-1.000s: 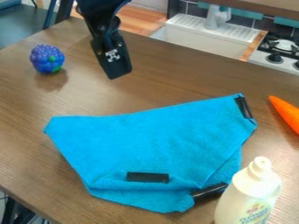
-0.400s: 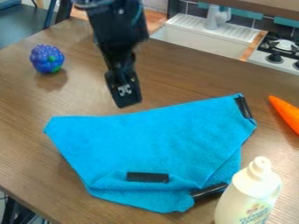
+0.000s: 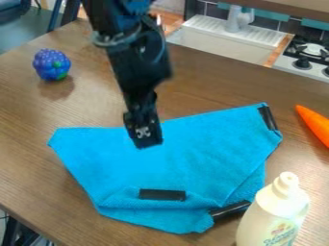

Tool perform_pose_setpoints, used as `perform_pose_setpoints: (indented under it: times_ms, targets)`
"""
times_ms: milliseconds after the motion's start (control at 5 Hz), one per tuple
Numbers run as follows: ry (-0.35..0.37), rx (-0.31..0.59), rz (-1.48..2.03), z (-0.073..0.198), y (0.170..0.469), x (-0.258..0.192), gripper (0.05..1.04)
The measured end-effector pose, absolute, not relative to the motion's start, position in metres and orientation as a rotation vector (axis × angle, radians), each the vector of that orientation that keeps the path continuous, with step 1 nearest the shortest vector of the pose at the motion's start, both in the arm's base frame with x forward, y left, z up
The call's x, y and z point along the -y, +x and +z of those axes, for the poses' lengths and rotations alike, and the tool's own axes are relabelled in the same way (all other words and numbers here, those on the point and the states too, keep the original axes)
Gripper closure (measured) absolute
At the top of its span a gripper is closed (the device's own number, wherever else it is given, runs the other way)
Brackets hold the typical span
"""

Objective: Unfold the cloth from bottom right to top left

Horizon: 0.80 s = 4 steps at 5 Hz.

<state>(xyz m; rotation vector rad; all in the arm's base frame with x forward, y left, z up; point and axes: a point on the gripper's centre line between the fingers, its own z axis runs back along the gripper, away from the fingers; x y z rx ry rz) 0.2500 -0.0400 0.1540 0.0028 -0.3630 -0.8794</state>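
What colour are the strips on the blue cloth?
The strips are black, shown best in the camera view.

brown wood-grain table (image 3: 29,168), a partly folded bright blue cloth (image 3: 193,163) with black strips lying from mid-view toward six o'clock, a bumpy purple-blue toy fruit (image 3: 50,63) at ten, an orange pointed toy (image 3: 315,126) at three, a pale bottle (image 3: 273,211) upright between four and five

Bottle (image 3: 274,211) blocks lower right; gap between grapes (image 3: 51,64) and cloth (image 3: 199,156)
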Motion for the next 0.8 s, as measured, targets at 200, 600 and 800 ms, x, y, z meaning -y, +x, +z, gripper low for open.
perform_pose_setpoints:
  times_ms: [200, 600, 800]
  targets:
    - [-0.012, 0.338, -0.919, 0.141, 0.243, 0.047, 0.083]
    - [-0.029, 0.331, -0.962, 0.125, 0.235, 0.057, 0.083]
    - [-0.037, 0.318, -0.98, 0.116, 0.234, 0.063, 0.083]
